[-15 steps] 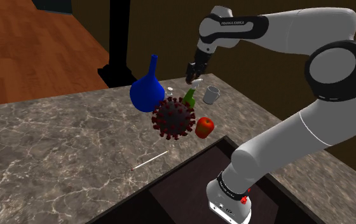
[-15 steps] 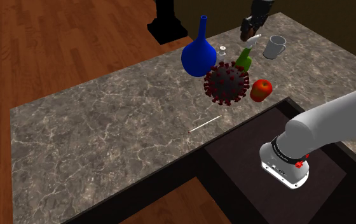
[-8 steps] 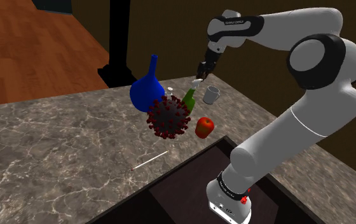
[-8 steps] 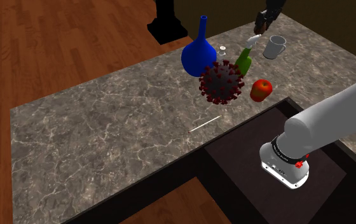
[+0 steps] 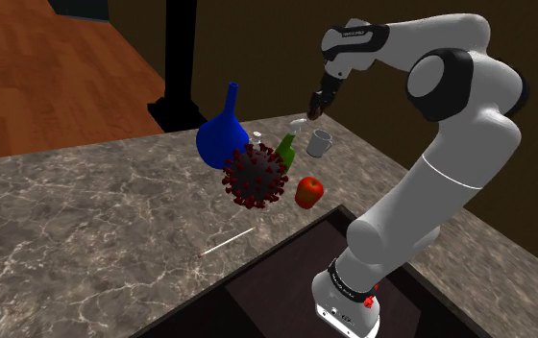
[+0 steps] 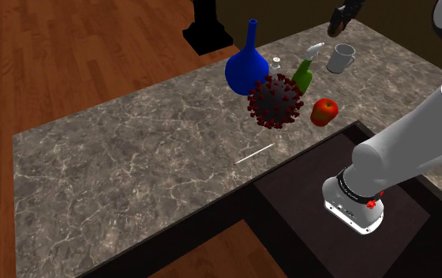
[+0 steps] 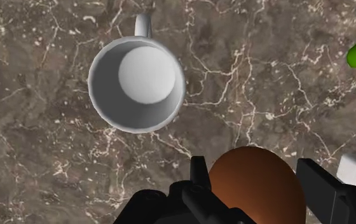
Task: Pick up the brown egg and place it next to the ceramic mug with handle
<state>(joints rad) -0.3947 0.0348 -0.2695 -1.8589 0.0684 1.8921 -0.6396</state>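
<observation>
The brown egg (image 7: 253, 191) is clasped between my two black fingers, and my gripper (image 7: 258, 177) is shut on it. The egg hangs in the air above the marble counter (image 7: 37, 165), a little beside the mug. A white mug with a handle (image 7: 136, 83) stands upright with its mouth facing the wrist camera. In the shoulder view my gripper (image 5: 317, 104) hovers just above the mug (image 5: 320, 143), toward the far side. In the second exterior view the gripper (image 6: 339, 22) is above and behind the mug (image 6: 340, 58).
A green bottle (image 5: 286, 146) with a white cap stands close to the mug. A blue vase (image 5: 221, 137), a dark red spiky ball (image 5: 256, 176) and a red apple (image 5: 308, 191) lie nearer the counter's front edge, and a thin white stick (image 5: 228, 241) lies beside them. My stand sits in a dark recess (image 5: 277, 288).
My gripper has carried the egg from above the green bottle toward the shoulder view's right, to above the mug. The spiky ball shifted slightly toward the vase.
</observation>
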